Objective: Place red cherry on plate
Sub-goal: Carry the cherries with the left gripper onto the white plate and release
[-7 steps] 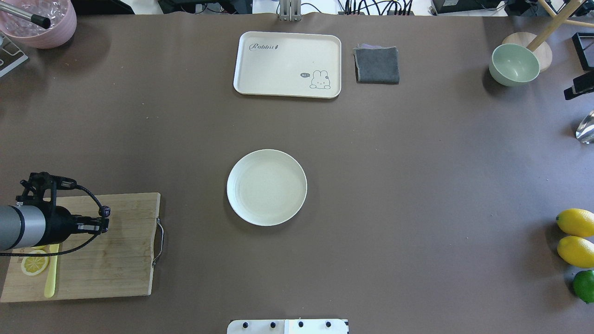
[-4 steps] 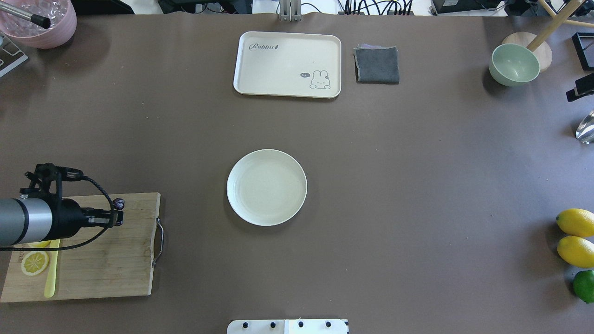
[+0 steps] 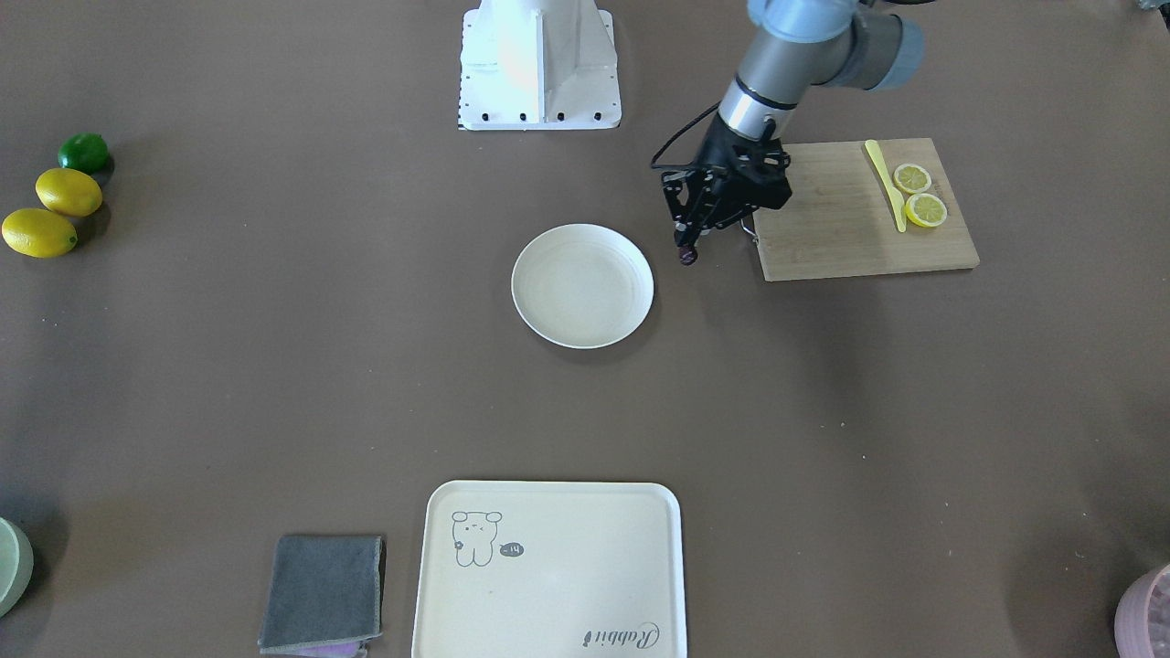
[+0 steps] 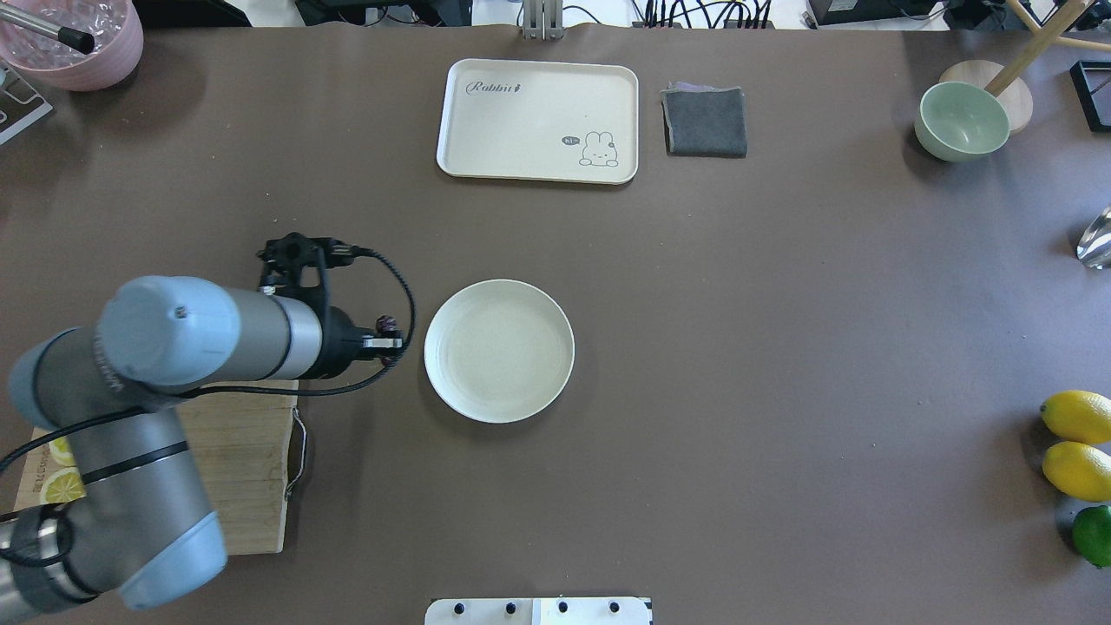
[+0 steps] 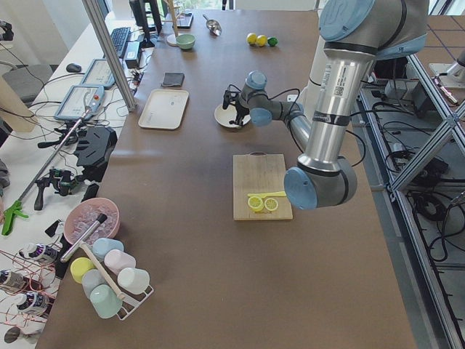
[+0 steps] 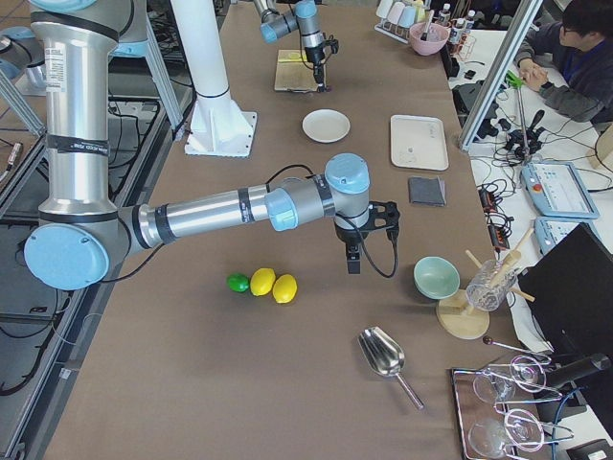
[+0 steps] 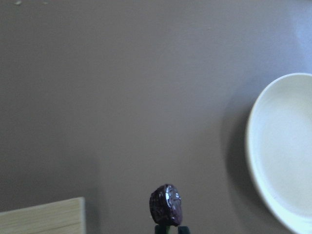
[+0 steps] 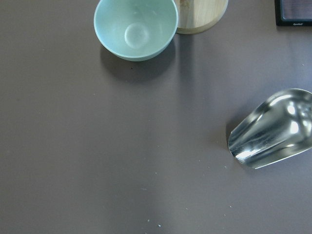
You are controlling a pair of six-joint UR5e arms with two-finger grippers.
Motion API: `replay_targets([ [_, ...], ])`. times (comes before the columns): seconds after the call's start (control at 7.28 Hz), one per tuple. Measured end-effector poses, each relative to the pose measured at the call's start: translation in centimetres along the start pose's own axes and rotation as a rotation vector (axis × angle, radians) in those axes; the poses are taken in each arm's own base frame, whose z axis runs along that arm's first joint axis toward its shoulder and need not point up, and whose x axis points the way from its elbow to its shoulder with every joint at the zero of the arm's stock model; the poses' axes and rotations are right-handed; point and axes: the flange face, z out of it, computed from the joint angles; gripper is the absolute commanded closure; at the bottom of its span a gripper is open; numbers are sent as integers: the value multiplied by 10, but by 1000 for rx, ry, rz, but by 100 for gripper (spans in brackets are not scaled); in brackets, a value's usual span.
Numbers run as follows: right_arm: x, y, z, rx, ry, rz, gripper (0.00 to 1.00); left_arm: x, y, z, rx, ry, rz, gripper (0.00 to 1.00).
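My left gripper [image 4: 392,342] is shut on the red cherry [image 4: 385,325], a tiny dark purple-red fruit that sticks out at the fingertips. It hangs over bare table just left of the plate [image 4: 499,351], a round cream-white dish at the table's middle. In the front-facing view the cherry [image 3: 687,256] sits a short gap from the plate [image 3: 582,285]. The left wrist view has the cherry [image 7: 166,204] at the bottom centre and the plate [image 7: 287,151] at the right edge. The right gripper [image 6: 352,259] shows only in the exterior right view, near the green bowl, and I cannot tell its state.
A wooden cutting board [image 3: 859,215] with lemon slices [image 3: 919,196] lies behind the left arm. At the far side sit a cream tray [image 4: 538,120] and a grey cloth [image 4: 705,121]. A green bowl [image 8: 135,27], a metal scoop [image 8: 273,129] and whole lemons [image 4: 1076,430] are at the right.
The left arm has swung off the cutting board to the right and a little farther out, carrying the cherry up to the plate's left rim.
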Motion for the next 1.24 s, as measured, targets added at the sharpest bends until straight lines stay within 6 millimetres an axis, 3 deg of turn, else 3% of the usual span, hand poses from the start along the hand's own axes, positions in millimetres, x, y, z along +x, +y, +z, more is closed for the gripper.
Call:
replay_targets([
  [0.14,22,11,-5,-24,-3,-4,0,38,-14,22,-5,-24,-26,95],
  [0.41,69,42,-12,-64,1,0,0,75,-21,51,4,-56,-38,2],
  [0.69,100,69,-8,-89,13,38,0,89,-19,52,8,-48,-35,2],
  [0.82,110,76,-2,-102,13,56,0,94,-20,42,14,-31,-35,2],
  [1.24,121,82,8,-121,8,79,0,92,-41,-27,38,-75,-59,2],
])
